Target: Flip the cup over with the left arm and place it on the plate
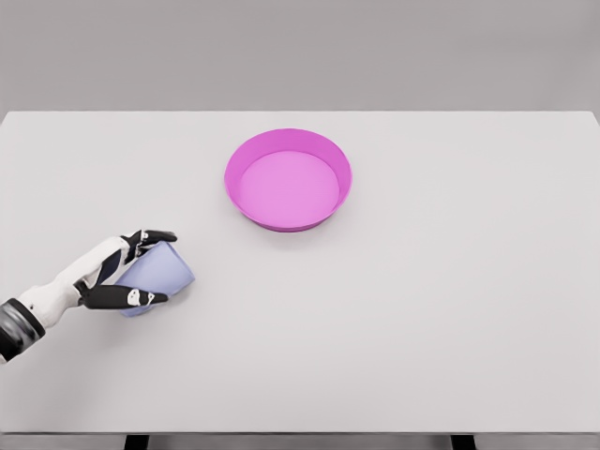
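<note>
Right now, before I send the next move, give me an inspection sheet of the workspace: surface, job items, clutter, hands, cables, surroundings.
Surface: white table, flat, no marks seen.
Cup: lavender cup at the near left, lying tilted in the hand, not on the plate.
Plate: pink plate with a raised rim, upright at the table's middle rear, nothing in it.
Clutter: nothing seen.
Hands: left hand wrapped around the cup, fingers above and below it; right hand not in view.
Cables: nothing seen.
Surroundings: plain grey backdrop; dark table legs at the bottom edge.
</note>
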Tool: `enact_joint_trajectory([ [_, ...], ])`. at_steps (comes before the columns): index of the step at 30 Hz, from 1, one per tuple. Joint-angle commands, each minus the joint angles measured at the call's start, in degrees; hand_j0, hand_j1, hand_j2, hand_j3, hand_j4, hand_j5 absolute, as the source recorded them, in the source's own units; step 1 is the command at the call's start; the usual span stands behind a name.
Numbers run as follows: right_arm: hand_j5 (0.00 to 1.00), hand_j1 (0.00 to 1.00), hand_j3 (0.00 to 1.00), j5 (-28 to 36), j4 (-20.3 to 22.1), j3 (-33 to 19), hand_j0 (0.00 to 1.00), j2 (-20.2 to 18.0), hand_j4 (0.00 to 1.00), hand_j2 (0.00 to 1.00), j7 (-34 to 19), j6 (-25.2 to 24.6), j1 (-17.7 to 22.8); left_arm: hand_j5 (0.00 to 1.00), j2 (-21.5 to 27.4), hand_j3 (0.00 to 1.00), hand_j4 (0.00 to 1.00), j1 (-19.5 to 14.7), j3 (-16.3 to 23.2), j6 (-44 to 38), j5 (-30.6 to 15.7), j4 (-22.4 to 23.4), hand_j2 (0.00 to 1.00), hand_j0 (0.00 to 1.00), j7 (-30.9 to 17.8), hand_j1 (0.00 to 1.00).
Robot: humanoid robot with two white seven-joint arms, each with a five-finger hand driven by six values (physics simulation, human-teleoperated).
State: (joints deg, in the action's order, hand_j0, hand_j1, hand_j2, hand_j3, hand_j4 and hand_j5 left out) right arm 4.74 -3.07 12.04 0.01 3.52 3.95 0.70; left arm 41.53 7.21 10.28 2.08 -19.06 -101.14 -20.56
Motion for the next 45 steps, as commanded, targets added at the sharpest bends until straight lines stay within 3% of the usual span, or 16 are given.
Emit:
enact_joint_trajectory([
  [1, 1.0, 1.0, 1.0, 0.0, 0.0, 0.0, 1.0, 0.0, 1.0, 1.0, 0.0, 0.0, 0.0, 0.63, 0.1, 0.63, 0.63, 0.0, 0.0, 0.4, -0.2, 0.0, 0.63, 0.63, 0.0, 0.63],
  [6, 1.0, 1.0, 1.0, 0.0, 0.0, 0.0, 1.0, 0.0, 1.0, 1.0, 0.0, 0.0, 0.0, 0.55, 0.7, 0.55, 0.55, 0.1, -0.7, 11.3, -0.3, 0.0, 0.55, 0.55, 1.6, 0.55],
  [10, 1.0, 1.0, 1.0, 0.0, 0.0, 0.0, 1.0, 0.0, 1.0, 1.0, 0.0, 0.0, 0.0, 0.53, 0.8, 0.53, 0.53, 0.7, -0.8, 19.6, -0.6, 0.0, 0.53, 0.53, 3.0, 0.53],
  [20, 1.0, 1.0, 1.0, 0.0, 0.0, 0.0, 1.0, 0.0, 1.0, 1.0, 0.0, 0.0, 0.0, 0.53, -0.2, 0.53, 0.53, -1.7, -0.3, 23.1, -3.2, 0.1, 0.53, 0.53, 5.0, 0.53],
  [28, 1.0, 1.0, 1.0, 0.0, 0.0, 0.0, 1.0, 0.0, 1.0, 1.0, 0.0, 0.0, 0.0, 0.52, -8.7, 0.52, 0.52, -5.4, 0.4, 24.2, -3.4, 0.1, 0.52, 0.52, 6.0, 0.52],
  [32, 1.0, 1.0, 1.0, 0.0, 0.0, 0.0, 1.0, 0.0, 1.0, 1.0, 0.0, 0.0, 0.0, 0.5, -10.2, 0.5, 0.5, -8.2, 3.3, 29.4, -3.4, 0.7, 0.5, 0.5, 6.2, 0.5],
  [37, 1.0, 1.0, 1.0, 0.0, 0.0, 0.0, 1.0, 0.0, 1.0, 1.0, 0.0, 0.0, 0.0, 0.5, -16.1, 0.5, 0.5, -9.2, 3.1, 32.9, -3.4, 0.9, 0.5, 0.5, 9.4, 0.5],
  [45, 1.0, 1.0, 1.0, 0.0, 0.0, 0.0, 1.0, 0.0, 1.0, 1.0, 0.0, 0.0, 0.0, 0.5, -24.9, 0.5, 0.5, -12.9, 3.4, 32.9, -1.9, 6.6, 0.5, 0.5, 9.1, 0.5],
])
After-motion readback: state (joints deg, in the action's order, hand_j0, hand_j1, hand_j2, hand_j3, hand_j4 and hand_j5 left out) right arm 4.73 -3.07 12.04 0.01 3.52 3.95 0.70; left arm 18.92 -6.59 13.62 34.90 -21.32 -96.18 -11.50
